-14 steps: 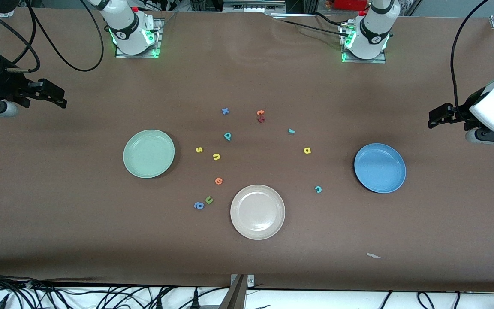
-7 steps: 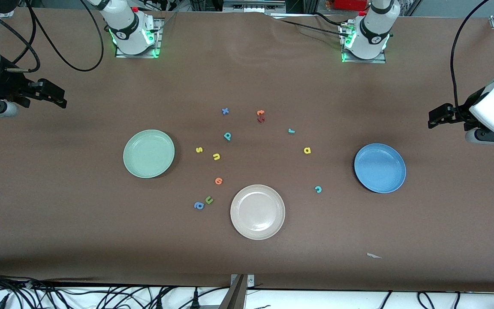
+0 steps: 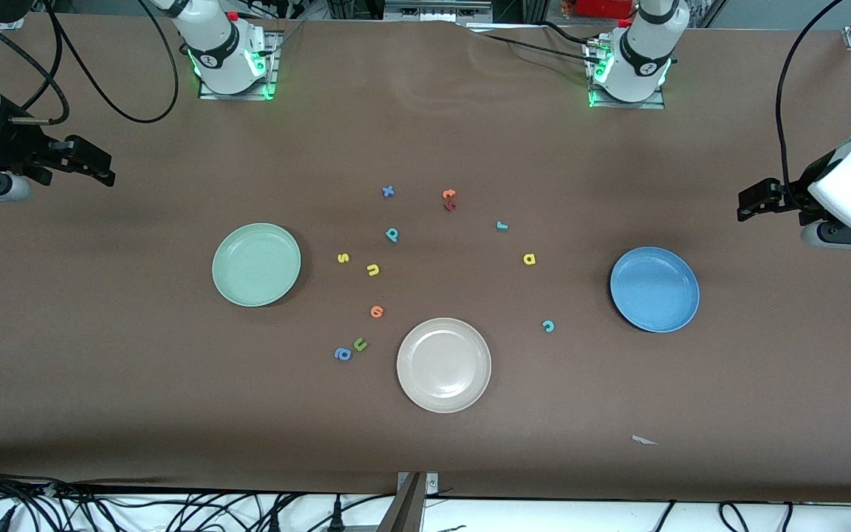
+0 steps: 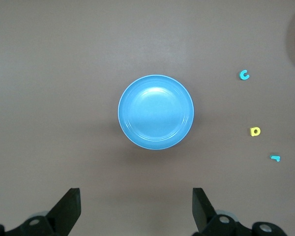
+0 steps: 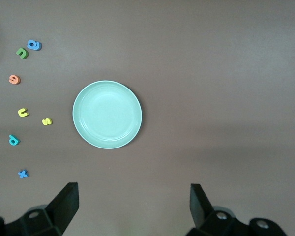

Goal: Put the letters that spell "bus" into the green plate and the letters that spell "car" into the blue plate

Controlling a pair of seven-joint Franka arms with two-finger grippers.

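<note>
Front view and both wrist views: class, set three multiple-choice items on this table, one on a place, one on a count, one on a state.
1. Which plate lies nearest the front camera?
A green plate
B blue plate
C beige plate

2. How many yellow letters lie on the table?
A one
B three
C five

3. How do both tools stand?
A open, holding nothing
B shut on letters
C resting in plates

Key: 1 C, the beige plate lies lower than the green plate and blue plate. 2 B, yellow s, yellow u, yellow a. 3 A, left tool and right tool show spread fingers, nothing between.
</note>
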